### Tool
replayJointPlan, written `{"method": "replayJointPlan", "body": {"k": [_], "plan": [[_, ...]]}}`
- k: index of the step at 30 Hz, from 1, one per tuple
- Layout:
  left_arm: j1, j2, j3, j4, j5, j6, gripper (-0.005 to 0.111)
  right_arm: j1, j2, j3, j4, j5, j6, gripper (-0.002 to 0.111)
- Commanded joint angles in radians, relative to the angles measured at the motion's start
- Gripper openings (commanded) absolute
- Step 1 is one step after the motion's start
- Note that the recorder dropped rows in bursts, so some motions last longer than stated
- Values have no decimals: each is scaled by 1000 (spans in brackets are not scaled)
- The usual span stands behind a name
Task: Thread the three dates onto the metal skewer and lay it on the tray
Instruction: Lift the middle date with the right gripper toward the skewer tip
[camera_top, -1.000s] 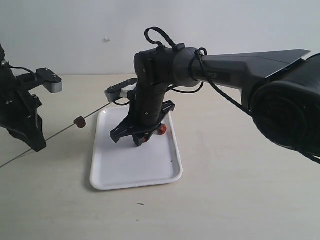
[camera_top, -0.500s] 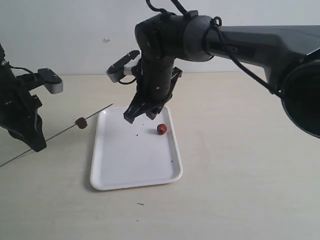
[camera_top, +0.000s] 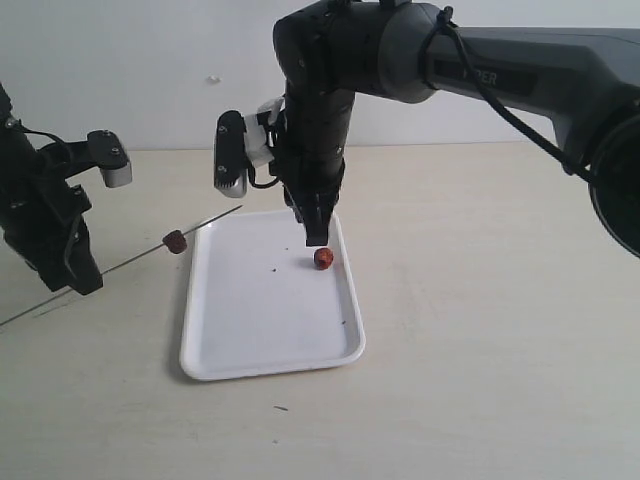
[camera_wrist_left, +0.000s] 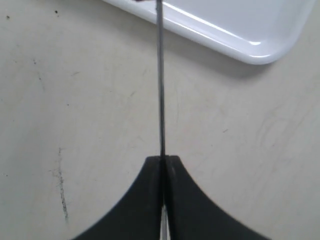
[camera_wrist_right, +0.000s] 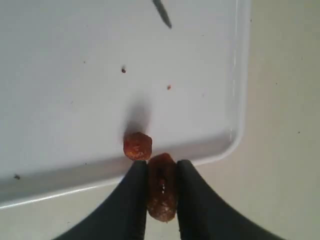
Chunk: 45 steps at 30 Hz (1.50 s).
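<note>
The exterior camera looks slightly down across the table (camera_top: 480, 350) toward the wall (camera_top: 150, 60) from mid-range, and takes in the whole tray (camera_top: 270, 350). My left wrist camera looks closely along the skewer (camera_wrist_left: 160, 90). My right wrist camera looks steeply down past the date (camera_wrist_right: 161, 195). All three views share the tray.

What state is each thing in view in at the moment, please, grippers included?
left gripper: shut on the skewer
skewer: held at a slant, one date on it
threaded date: on the skewer
right gripper: shut on the held date
held date: pinched, not yet threaded
loose date: lying on the tray
tray: flat on the table
</note>
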Motion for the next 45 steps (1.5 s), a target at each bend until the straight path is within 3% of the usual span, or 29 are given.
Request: {"method": "replayJointPlan", "body": {"k": [1, 5, 25, 32, 45], "plan": [[3, -4, 3, -7, -7, 30, 0, -1, -10, -1, 76, -36, -125, 22], [3, -4, 3, -7, -7, 42, 0, 5, -10, -1, 130, -87, -180, 29], [3, -4, 3, -19, -22, 42, 0, 28, -10, -1, 99, -163, -220, 28], [3, -4, 3, -38, -25, 42, 0, 86, -10, -1, -124, -161, -114, 28], [3, -4, 3, -55, -32, 42, 0, 86, -10, -1, -110, -159, -113, 28]]}}
